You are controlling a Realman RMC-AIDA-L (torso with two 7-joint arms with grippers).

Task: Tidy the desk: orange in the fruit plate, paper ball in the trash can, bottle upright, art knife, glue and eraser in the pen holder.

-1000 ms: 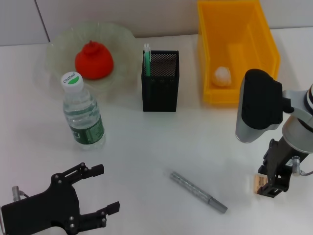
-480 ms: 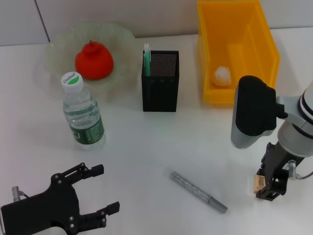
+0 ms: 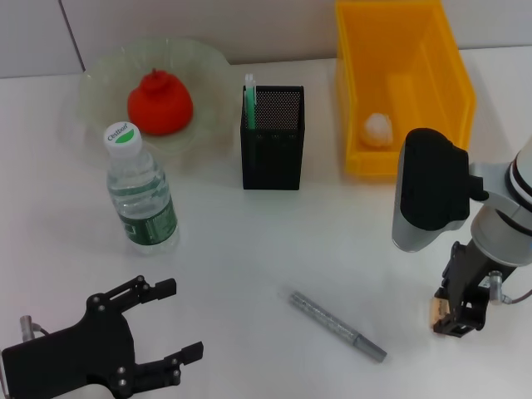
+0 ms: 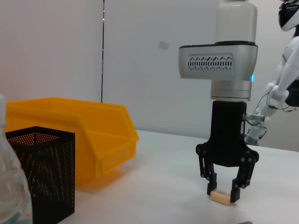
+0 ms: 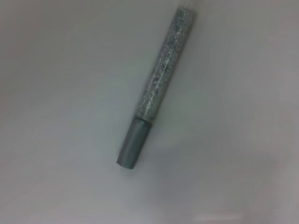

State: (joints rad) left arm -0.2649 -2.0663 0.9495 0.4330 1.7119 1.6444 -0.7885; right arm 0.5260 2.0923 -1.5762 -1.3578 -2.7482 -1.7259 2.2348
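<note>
- Gripping the eraser (image 3: 438, 312): right gripper (image 3: 459, 320) points straight down at the near right of the surface (image 3: 274, 241), jaws clamped on the small tan block. Left wrist view shows the eraser (image 4: 220, 197) pinched between the fingertips, at or just off the surface; can't tell which.
- Step in hand, as I read it: eraser pickup, bound for the pen holder (image 3: 273, 137).
- Next move calls for a clean vertical lift, then a carry far and left to above the black mesh holder, then release over its open top. The opening is narrow and a green-capped item (image 3: 249, 100) already stands in its left corner, so aim for the free right side.
- Glitter-grey pen-like stick (image 3: 337, 326) lies flat on the surface near centre, left of the right gripper; likely the glue or the art knife, can't tell which. It's not yet in the holder.
- Orange (image 3: 160, 101) sits in the fruit plate (image 3: 100, 75), far left. Paper ball (image 3: 378, 128) is in the yellow bin (image 3: 403, 50), far right. Bottle (image 3: 140, 189) stands upright on the left. Those three look done.
- Left gripper (image 3: 170, 324) is parked near left, jaws apart, holding nothing.
</note>
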